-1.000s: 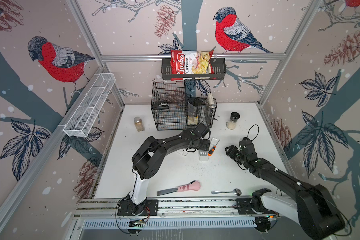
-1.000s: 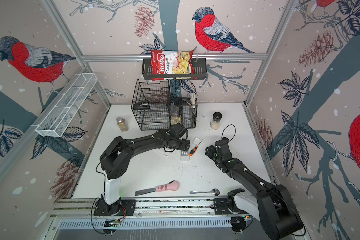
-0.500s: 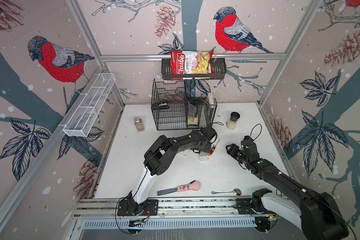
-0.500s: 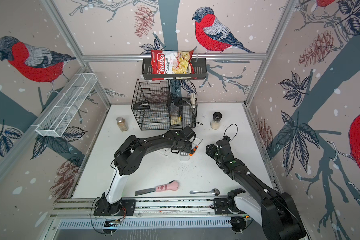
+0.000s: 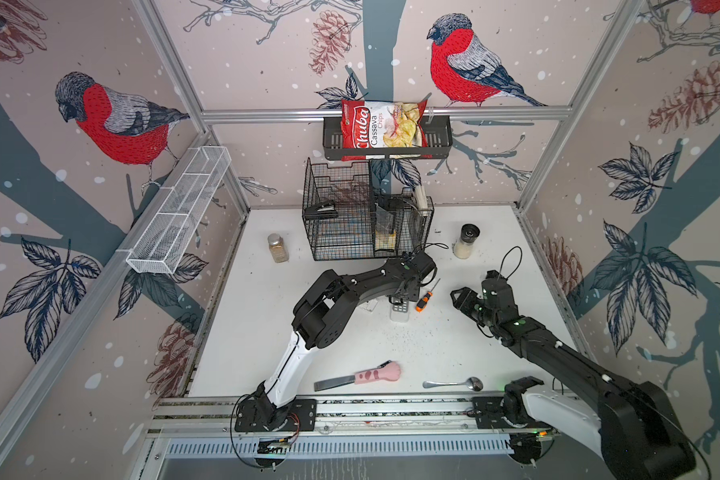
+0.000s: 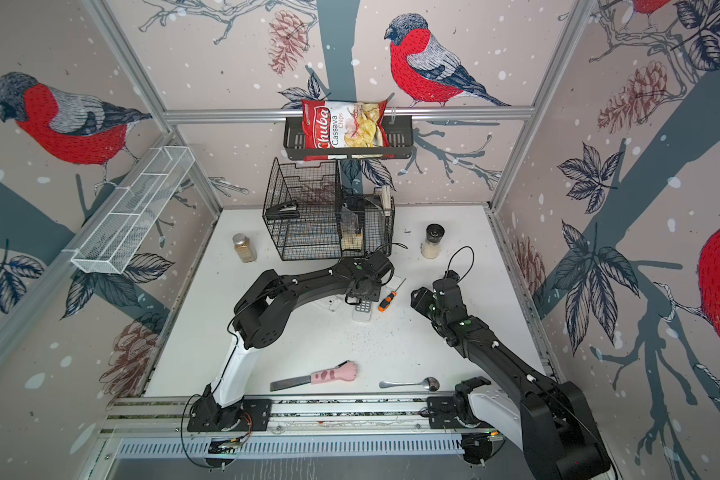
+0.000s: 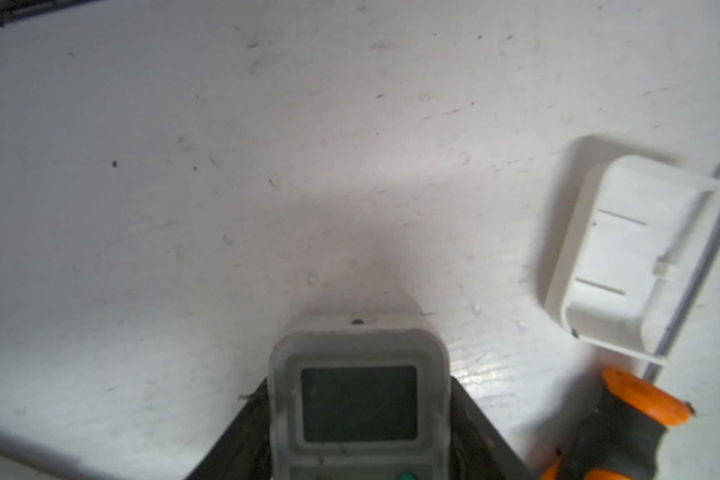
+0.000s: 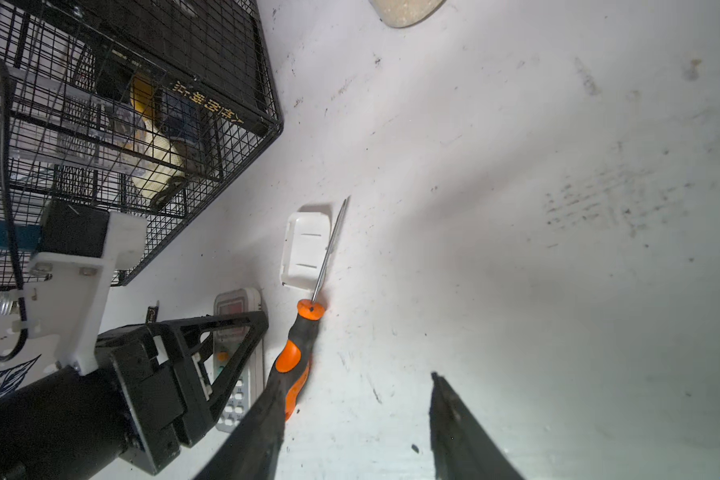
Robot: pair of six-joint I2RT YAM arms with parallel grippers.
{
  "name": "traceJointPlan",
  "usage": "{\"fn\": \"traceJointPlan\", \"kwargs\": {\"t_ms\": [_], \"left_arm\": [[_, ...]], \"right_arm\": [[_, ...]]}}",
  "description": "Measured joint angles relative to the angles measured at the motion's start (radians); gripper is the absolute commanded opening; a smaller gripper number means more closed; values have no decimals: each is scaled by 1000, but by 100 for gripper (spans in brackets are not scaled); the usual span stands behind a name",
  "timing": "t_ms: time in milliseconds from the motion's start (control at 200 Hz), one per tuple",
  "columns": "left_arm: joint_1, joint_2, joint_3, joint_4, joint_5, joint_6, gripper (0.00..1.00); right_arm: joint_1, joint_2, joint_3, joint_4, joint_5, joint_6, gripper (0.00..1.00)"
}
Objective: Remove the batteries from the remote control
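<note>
The white remote control point(image 5: 400, 313) point(image 6: 362, 313) lies on the table with its display and buttons up. My left gripper point(image 5: 400, 300) point(image 6: 364, 300) reaches down over its display end. In the left wrist view the black fingers point(image 7: 250, 419) press both long sides of the remote control point(image 7: 358, 453), so my left gripper point(image 7: 358, 380) is shut on it. The batteries are hidden. A white cover piece point(image 7: 624, 257) point(image 8: 306, 249) lies loose beside an orange-and-black screwdriver point(image 8: 298, 340) point(image 5: 422, 301). My right gripper point(image 8: 356, 380) point(image 5: 458, 297) hovers open and empty just right of the screwdriver.
A black wire basket point(image 5: 350, 232) stands behind the left arm. A spice jar point(image 5: 278, 248) and a shaker point(image 5: 466, 241) flank it. Another white piece point(image 6: 330, 303) lies partly under the left arm. A pink-handled knife point(image 5: 375, 374) and a spoon point(image 5: 454, 383) lie near the front rail.
My left gripper has come forward and down onto the remote control and its jaws have narrowed against its sides. The right gripper has barely moved.
</note>
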Motion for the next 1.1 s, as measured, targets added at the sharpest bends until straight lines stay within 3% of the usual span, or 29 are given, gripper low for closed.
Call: {"fn": "traceJointPlan", "kwargs": {"t_ms": [175, 755, 1101], "left_arm": [[19, -58, -80, 36, 26, -11, 52], [110, -335, -349, 246, 210, -114, 52], [126, -414, -408, 360, 266, -161, 52]], "right_arm": [[50, 0, -3, 14, -7, -24, 55], [395, 101, 28, 224, -14, -52, 49], [463, 261, 131, 266, 8, -52, 45]]}}
